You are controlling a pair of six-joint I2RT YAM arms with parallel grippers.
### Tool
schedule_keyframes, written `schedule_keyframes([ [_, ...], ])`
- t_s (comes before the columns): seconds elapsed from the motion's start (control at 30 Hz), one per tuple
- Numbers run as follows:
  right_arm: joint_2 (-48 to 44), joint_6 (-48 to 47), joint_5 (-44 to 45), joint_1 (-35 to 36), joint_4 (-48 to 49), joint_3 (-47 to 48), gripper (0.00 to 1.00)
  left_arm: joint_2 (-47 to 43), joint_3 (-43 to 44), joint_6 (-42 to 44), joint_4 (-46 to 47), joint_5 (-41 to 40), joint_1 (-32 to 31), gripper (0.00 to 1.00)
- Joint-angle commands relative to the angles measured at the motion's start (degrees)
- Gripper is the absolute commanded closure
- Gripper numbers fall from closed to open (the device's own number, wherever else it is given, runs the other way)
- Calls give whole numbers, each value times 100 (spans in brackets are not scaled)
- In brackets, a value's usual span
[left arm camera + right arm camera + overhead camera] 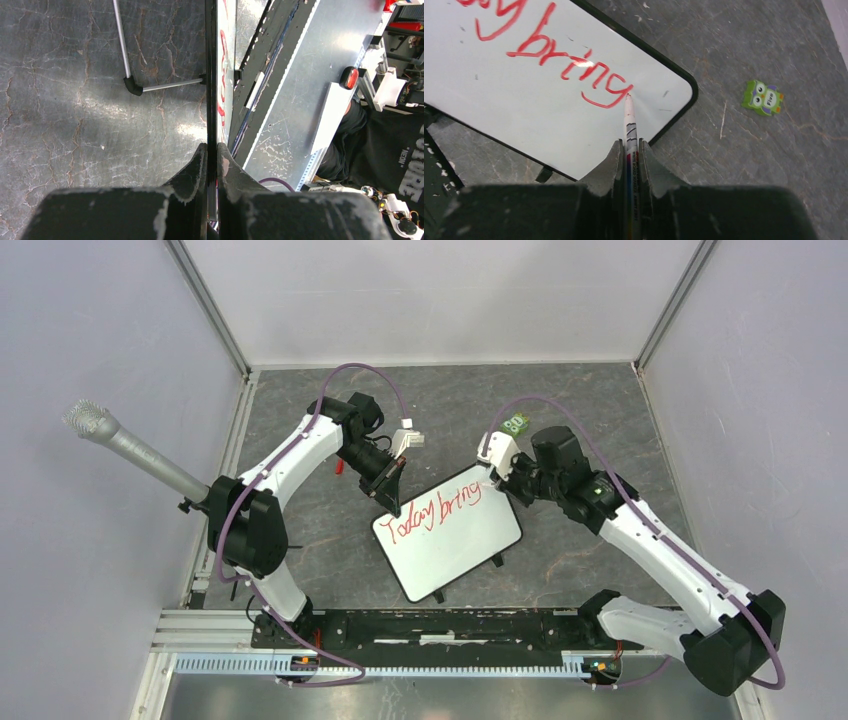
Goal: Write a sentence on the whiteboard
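The whiteboard (455,540) rests near the middle of the dark grey surface (620,420), turned at an angle, so that one corner points to the far side and another to the near side. The sentence (569,65) is written in red along the far left edge of the board; the words that can be read are "Today bring".

The left gripper (212,160) is pressed together on the far left edge of the whiteboard and pinches the thin rim between its two black fingers. In the left wrist view the board is seen edge-on, and a thin metal leg (150,87) goes out from its back side. The board does not lie flat; its far left edge is raised.

The right gripper (629,147) is at the far corner of the board and pinches a white marker (630,125) between its fingers. The red tip of the marker touches the board just beside the tail of the last "g".

A small green owl eraser (763,97) lies on the surface beyond the far corner of the board, apart from it. A grey microphone (130,445) reaches in from the left wall.
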Motion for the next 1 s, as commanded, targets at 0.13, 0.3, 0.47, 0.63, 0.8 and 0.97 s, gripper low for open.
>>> schedule_keyframes([
  [0.13, 40, -72, 503, -196, 51, 233, 100, 59, -21, 283, 113, 89, -42, 98],
  [0.3, 110, -81, 513, -196, 152, 233, 100, 71, -14, 296, 113, 98, -38, 98],
  [0.47, 230, -46, 409, -196, 238, 298, 100, 53, -29, 294, 111, 82, -45, 98],
  [0.63, 311, -28, 199, -196, 274, 354, 100, 37, -45, 291, 113, 80, -43, 98],
  [0.8, 322, -19, -9, -196, 255, 326, 100, 60, -40, 284, 107, 71, -45, 98],
  [0.97, 289, -78, -116, -191, 159, 150, 100, 75, -31, 283, 113, 72, -38, 98],
])
